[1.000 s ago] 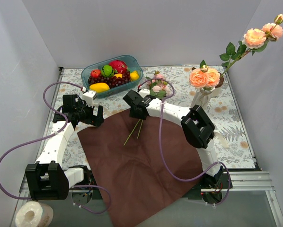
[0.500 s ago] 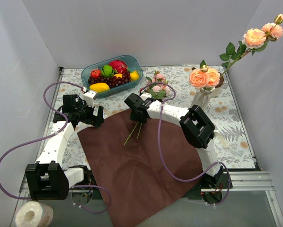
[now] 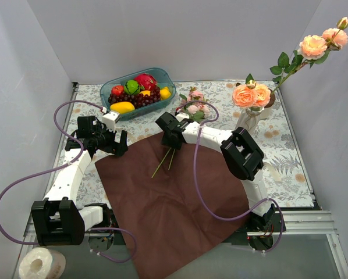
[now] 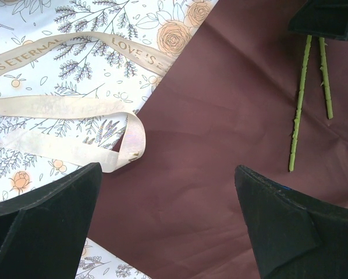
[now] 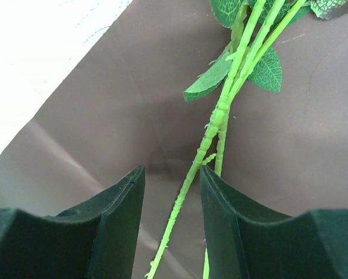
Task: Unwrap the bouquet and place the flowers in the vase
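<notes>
The bouquet's maroon paper (image 3: 168, 203) lies spread flat on the table. Two green stems (image 3: 165, 160) rest on it, their pink blooms (image 3: 194, 106) at the paper's far edge. My right gripper (image 3: 171, 142) hangs over these stems, partly open. In the right wrist view one stem (image 5: 188, 186) runs through the gap of the right gripper (image 5: 171, 171) untouched, and the other lies under the right finger. The white vase (image 3: 248, 122) at the back right holds peach roses (image 3: 251, 95). My left gripper (image 3: 117, 145) stands wide open at the paper's left edge, and nothing sits in the left gripper (image 4: 167, 171).
A teal bowl of fruit (image 3: 138, 90) stands at the back left. The cream ribbon (image 4: 75, 107) lies loose on the floral cloth (image 3: 284, 157) beside the paper. A white roll (image 3: 41, 264) sits off the table at the near left. Grey walls close three sides.
My right gripper has come down slightly over the stems. The left arm, the paper and the vase have not moved.
</notes>
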Controlling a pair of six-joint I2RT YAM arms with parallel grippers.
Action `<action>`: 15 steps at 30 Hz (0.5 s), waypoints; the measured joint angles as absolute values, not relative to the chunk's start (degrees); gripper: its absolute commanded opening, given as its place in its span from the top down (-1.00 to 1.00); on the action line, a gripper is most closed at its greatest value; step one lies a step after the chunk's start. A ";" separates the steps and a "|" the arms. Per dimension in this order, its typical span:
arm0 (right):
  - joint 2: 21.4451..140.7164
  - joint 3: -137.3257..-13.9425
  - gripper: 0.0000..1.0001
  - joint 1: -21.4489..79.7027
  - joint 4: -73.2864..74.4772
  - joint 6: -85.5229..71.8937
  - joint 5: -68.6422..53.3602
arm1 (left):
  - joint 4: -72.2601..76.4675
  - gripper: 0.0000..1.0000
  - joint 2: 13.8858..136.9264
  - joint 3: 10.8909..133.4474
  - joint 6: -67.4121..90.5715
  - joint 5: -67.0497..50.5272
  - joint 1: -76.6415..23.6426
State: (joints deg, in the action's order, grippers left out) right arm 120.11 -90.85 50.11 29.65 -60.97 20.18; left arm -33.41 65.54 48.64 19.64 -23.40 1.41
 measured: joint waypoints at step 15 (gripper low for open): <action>119.46 -87.55 -0.07 50.26 27.88 -62.81 20.01 | -33.47 -0.96 65.73 48.64 18.57 -23.40 1.41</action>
